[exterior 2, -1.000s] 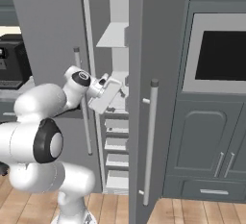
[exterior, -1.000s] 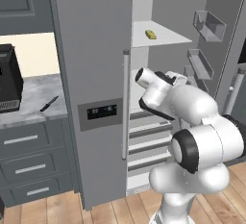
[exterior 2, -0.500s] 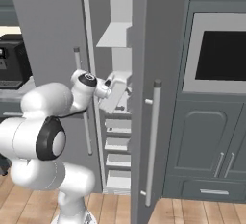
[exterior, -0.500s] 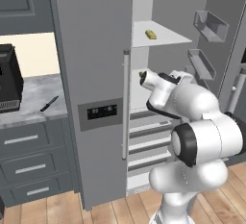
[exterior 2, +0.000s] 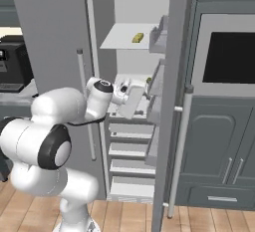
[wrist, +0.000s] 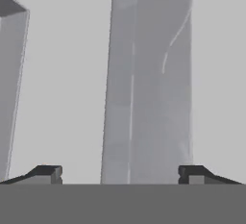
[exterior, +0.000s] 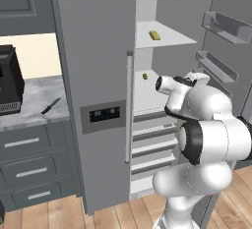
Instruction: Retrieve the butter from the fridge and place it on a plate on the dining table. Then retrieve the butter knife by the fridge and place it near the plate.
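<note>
The grey fridge stands with its left door shut and its right door swung open. The yellow butter lies on the upper white shelf, also seen from the right. My arm reaches into the open compartment at middle-shelf height, well below the butter, with the hand just in front of the shelves. My gripper is open with nothing between its fingertips, facing the inner side of the open right door and its bins. The dark butter knife lies on the marble counter left of the fridge. The plate and the dining table are out of view.
A tiny olive-green lump sits on the middle shelf near my hand. Door bins jut from the open door on the right. A black appliance stands on the drawer counter. A built-in oven is right of the fridge.
My hand has moved forward and to the right, deeper into the open fridge at middle-shelf height. The gripper has stayed open. Butter and knife have not moved.
</note>
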Motion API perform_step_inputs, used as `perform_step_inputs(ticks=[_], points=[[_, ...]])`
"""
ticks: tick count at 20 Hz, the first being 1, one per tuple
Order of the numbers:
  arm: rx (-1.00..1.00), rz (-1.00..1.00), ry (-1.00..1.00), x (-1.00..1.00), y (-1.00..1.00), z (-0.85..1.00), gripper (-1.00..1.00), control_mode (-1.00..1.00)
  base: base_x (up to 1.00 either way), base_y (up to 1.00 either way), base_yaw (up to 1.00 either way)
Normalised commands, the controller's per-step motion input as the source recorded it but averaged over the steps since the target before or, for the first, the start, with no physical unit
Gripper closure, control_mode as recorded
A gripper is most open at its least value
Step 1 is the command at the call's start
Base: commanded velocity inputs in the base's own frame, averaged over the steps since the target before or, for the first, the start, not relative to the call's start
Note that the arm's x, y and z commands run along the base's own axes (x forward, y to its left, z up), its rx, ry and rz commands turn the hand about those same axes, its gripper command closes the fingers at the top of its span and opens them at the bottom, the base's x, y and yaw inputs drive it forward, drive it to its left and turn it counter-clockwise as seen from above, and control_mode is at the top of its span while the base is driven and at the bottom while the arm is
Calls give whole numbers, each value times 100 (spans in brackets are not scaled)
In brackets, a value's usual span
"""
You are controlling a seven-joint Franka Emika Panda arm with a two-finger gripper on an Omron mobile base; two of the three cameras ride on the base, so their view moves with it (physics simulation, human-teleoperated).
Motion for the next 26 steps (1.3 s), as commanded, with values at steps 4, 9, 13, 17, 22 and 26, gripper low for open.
perform_step_inputs(ticks=[4, 9, 13, 17, 22, 26], points=[[-6, 0, -1, 0, -55, 0, -100, -100, 0, 0, 0], [-4, 0, 0, -1, 33, 0, -100, -100, 0, 0, 0], [6, -3, 3, 0, 56, 0, -100, -100, 0, 0, 0], [59, -9, 4, 6, 31, 0, -100, -100, 0, 0, 0], [65, -18, -1, 9, 57, 12, -100, -100, 0, 0, 0], [41, -25, -12, 4, 97, 6, -100, -100, 0, 0, 0]])
